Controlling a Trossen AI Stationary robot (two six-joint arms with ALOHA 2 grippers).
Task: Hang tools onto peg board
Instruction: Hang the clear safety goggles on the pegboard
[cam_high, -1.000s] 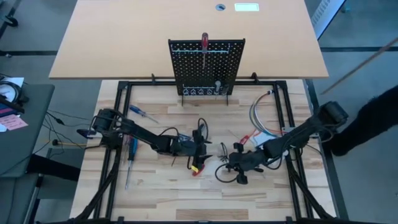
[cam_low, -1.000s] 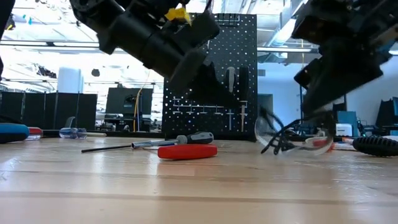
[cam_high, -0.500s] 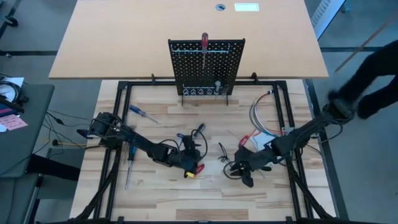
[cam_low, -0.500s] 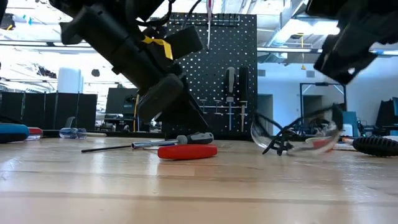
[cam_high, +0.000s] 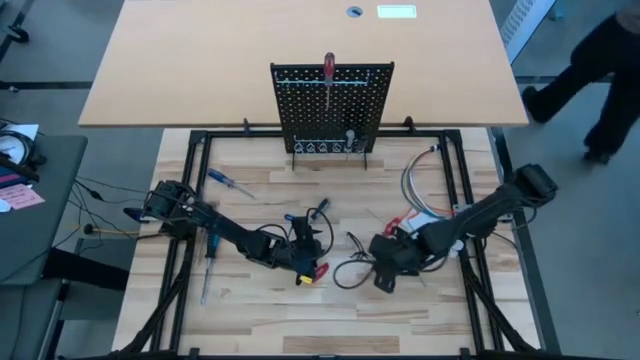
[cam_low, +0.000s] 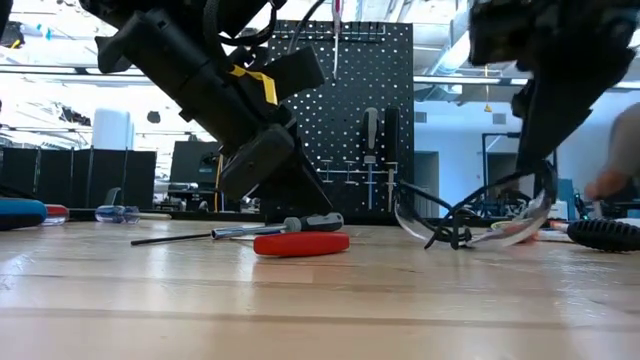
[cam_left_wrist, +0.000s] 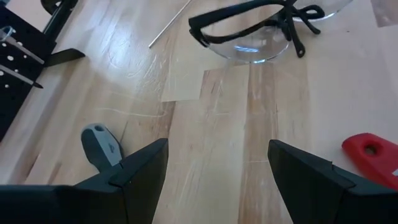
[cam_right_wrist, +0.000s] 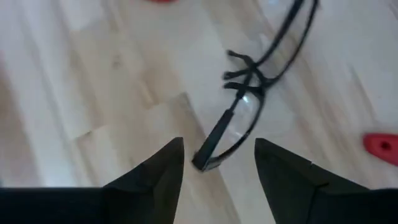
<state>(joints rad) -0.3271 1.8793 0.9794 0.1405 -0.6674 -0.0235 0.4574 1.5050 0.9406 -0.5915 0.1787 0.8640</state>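
Observation:
The black peg board (cam_high: 332, 105) stands upright at the table's far side, with a red-handled screwdriver (cam_high: 328, 68) hanging on it. A grey-handled screwdriver (cam_low: 285, 226) and a red-handled tool (cam_low: 300, 244) lie mid-table. My left gripper (cam_left_wrist: 217, 165) hangs open low over bare wood between the grey handle (cam_left_wrist: 102, 144) and the red handle (cam_left_wrist: 373, 155). Clear safety glasses (cam_high: 352, 268) rest on the table. My right gripper (cam_right_wrist: 219, 143) stands open just above them, with one hinge corner (cam_right_wrist: 204, 162) between its fingers. My right gripper comes slanting down over the glasses' hinge corner (cam_right_wrist: 204, 162), which lies between its two spread fingers. I cannot tell whether either finger touches it. The glasses rest on the table.
Two blue-handled screwdrivers (cam_high: 228, 182) (cam_high: 210, 245) lie at the left. A grey coiled cable (cam_high: 420, 185) lies at the right, beside the black frame rail (cam_high: 470, 200). A person (cam_high: 600, 50) walks beyond the table's far right corner.
My left gripper has come down and toward the table's left, then held still. My right gripper rose off the glasses and came down again over them. The glasses have shifted a little toward the table's left and now rest on the wood.

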